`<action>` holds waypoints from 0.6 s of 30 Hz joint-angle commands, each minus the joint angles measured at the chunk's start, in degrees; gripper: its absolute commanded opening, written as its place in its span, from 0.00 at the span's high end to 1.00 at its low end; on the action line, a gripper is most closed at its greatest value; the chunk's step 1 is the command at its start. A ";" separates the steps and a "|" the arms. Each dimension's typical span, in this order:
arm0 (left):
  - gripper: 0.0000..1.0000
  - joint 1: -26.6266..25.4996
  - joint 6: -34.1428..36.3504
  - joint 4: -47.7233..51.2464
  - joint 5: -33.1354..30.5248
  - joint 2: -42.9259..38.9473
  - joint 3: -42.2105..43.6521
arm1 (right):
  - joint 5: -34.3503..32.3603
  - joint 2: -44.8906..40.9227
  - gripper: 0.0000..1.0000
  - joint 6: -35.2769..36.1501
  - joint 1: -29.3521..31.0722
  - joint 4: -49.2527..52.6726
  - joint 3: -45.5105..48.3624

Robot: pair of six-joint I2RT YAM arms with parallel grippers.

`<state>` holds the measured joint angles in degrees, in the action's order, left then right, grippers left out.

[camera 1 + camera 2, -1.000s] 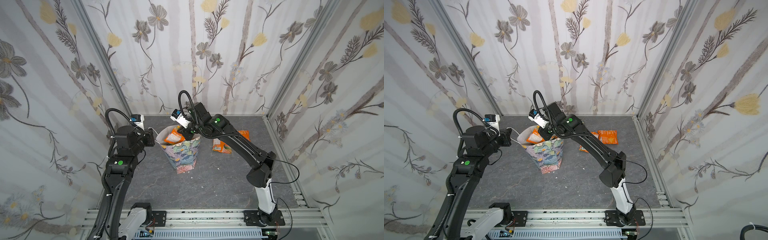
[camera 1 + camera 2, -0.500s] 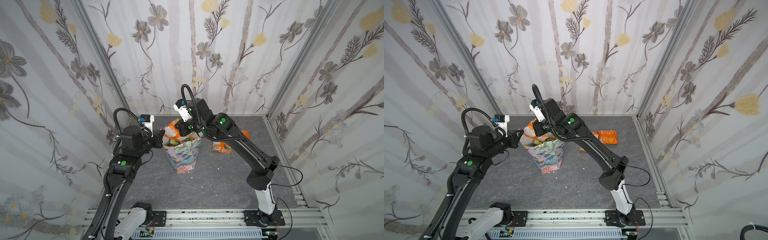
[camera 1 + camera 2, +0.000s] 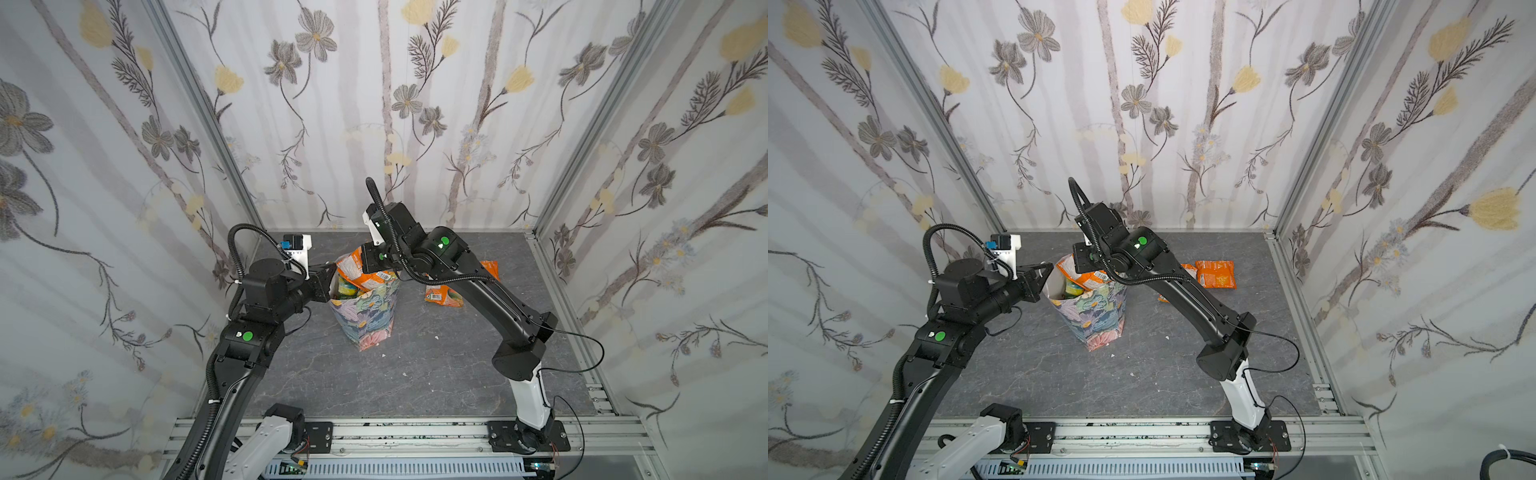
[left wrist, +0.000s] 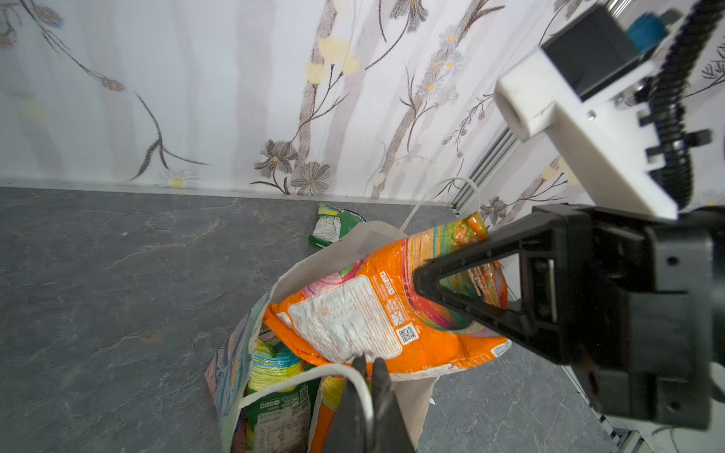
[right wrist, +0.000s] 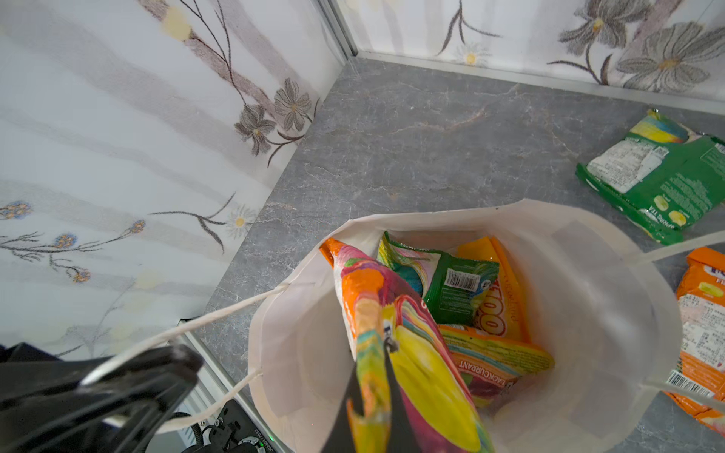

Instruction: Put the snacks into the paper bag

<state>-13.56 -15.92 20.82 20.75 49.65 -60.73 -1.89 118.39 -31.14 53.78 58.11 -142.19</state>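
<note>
Directly below the right gripper (image 5: 372, 392), the paper bag (image 3: 365, 320) stands upright on the grey table (image 3: 415, 374) with its mouth open. The right gripper's jaws are pressed together on the top edge of the held orange packet (image 4: 372, 313). This packet hangs partway into the mouth: its lower end is below the rim and its upper part is above it. The left gripper (image 4: 368, 362), just beside the rim on the side away from the right arm, is pinched on the white cord handle (image 4: 298, 376) and holds that side of the mouth open.

Status of the task, as judged from the views:

- Done: beneath the right gripper, at least three packets lie inside the bag: the bagged green packet (image 5: 459, 290), the orange-yellow packet (image 5: 498, 310) and the BLACKCURRANT packet (image 5: 494, 361).
- In hand: the held orange packet is not yet released.
- Left: beyond the right gripper, toward the back wall, the loose green packet (image 5: 659, 176) lies on the table. The loose orange packet (image 5: 702, 333) lies just beside the bag. A further orange packet (image 3: 1217, 274) lies near the right forearm in a top view.

The task appears to be past its midpoint.
</note>
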 commanded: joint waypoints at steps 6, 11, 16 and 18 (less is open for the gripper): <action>1.00 -0.12 -4.23 -7.39 3.61 -1.61 -0.18 | 0.79 0.49 1.00 -7.05 1.36 0.86 -0.37; 1.00 -0.11 -1.86 -5.91 3.50 -1.44 1.01 | 3.51 2.84 1.00 -8.47 2.46 -4.00 -0.37; 1.00 -0.15 0.17 -4.24 1.08 -2.47 4.39 | 3.30 3.51 1.00 -8.51 3.17 -6.71 -0.41; 1.00 -0.13 0.49 -3.82 -0.46 -3.07 5.53 | 3.54 3.90 1.00 -8.27 3.27 -7.41 -0.37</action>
<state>-13.67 -16.73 18.41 22.46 47.20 -56.21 1.34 121.91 -38.57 56.82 55.09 -142.21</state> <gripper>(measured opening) 0.050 0.048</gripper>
